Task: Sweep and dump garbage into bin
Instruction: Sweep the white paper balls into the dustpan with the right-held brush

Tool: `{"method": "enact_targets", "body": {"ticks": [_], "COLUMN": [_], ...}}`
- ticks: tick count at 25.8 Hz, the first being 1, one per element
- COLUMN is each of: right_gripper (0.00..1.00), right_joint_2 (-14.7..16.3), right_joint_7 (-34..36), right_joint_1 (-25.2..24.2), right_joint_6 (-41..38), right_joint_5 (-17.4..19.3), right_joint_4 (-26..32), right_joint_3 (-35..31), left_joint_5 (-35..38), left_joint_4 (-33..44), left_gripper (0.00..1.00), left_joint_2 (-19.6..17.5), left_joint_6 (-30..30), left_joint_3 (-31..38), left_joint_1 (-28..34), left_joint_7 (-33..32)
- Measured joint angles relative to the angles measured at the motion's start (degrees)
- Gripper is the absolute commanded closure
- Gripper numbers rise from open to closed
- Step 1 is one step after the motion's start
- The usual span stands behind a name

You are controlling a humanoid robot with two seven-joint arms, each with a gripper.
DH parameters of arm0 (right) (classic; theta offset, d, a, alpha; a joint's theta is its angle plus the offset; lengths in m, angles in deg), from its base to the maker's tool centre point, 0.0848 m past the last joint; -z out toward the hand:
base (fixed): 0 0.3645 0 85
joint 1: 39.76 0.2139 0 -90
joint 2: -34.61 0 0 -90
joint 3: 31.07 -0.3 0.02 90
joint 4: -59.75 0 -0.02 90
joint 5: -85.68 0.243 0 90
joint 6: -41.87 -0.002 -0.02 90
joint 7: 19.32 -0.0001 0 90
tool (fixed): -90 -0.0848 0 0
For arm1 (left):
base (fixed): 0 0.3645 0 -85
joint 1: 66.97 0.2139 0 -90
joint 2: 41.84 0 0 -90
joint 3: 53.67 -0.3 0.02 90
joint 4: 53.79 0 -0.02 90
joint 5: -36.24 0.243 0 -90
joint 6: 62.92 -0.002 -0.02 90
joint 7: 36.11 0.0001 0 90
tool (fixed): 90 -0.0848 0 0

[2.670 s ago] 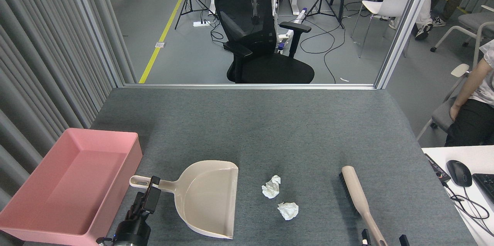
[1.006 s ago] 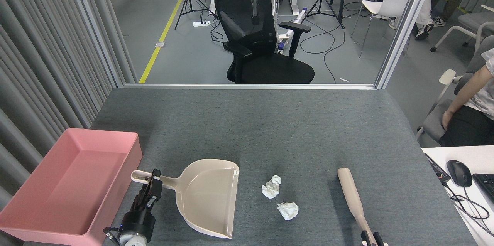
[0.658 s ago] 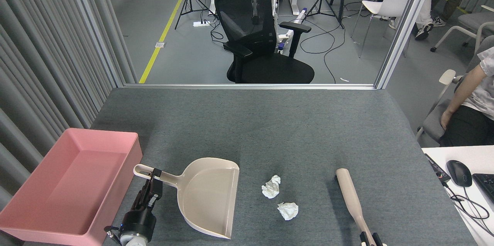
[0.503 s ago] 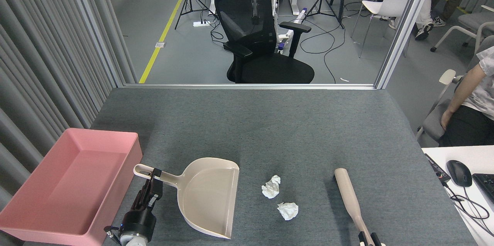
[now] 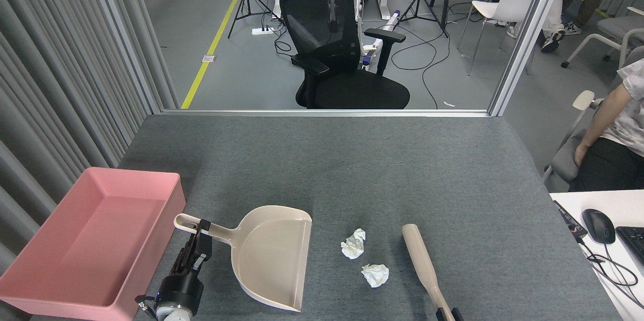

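Grey felt covers the bench (image 5: 352, 170), which fills the lower half of the head view, with a black office chair (image 5: 332, 44) on the floor beyond its far edge. Taking the beige dustpan (image 5: 271, 255) as the landmark, it lies flat near the front of the bench with its open mouth facing right and its handle pointing left.

Left of the dustpan, at the bench's left edge, sits the pink bin (image 5: 176, 200), with nothing visible inside it. Between the bin and the dustpan's scoop, the left gripper (image 5: 198, 240) comes up from the bottom edge, and its black fingers (image 5: 203, 233) are clenched on the dustpan handle close to its looped end.

Right of the dustpan's mouth, apart from it, lie the two pieces of garbage: one crumpled paper ball (image 5: 353, 243) near the mouth and a second paper ball (image 5: 375, 275) a little further right and nearer the front edge. Neither touches the dustpan.

Just right of the paper balls, the beige brush (image 5: 421, 260) slants up from the bottom edge with its head tilted towards the garbage. The right gripper (image 5: 445, 315) grasps the brush's thin handle end, only its dark tips showing at the frame's edge.

Far right of the dustpan, a person (image 5: 611, 145) sits beside a white desk (image 5: 568, 200) carrying a mouse (image 5: 598, 225).
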Motion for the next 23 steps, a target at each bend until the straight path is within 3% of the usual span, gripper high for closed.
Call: {"method": "enact_targets", "body": {"ticks": [6,23], "right_gripper": [1.00,1.00], "right_joint_2": [-0.5,-3.4], "right_joint_7": [0.3,-0.6], "right_joint_1": [-0.9,2.3], "right_joint_6": [0.6,11.4], "right_joint_5": [-0.9,-3.0], "right_joint_4": [0.2,-0.2], "right_joint_3": [3.5,26.4], "left_joint_5": [0.0,0.0], "left_joint_4": [0.2,0.7], "left_gripper": [0.80,0.80], "left_joint_2": [-0.1,0.0], "left_joint_6": [0.0,-0.1], "left_joint_3": [0.1,0.1], "left_joint_1": [0.0,0.7], "left_joint_7": [0.0,0.0]}}
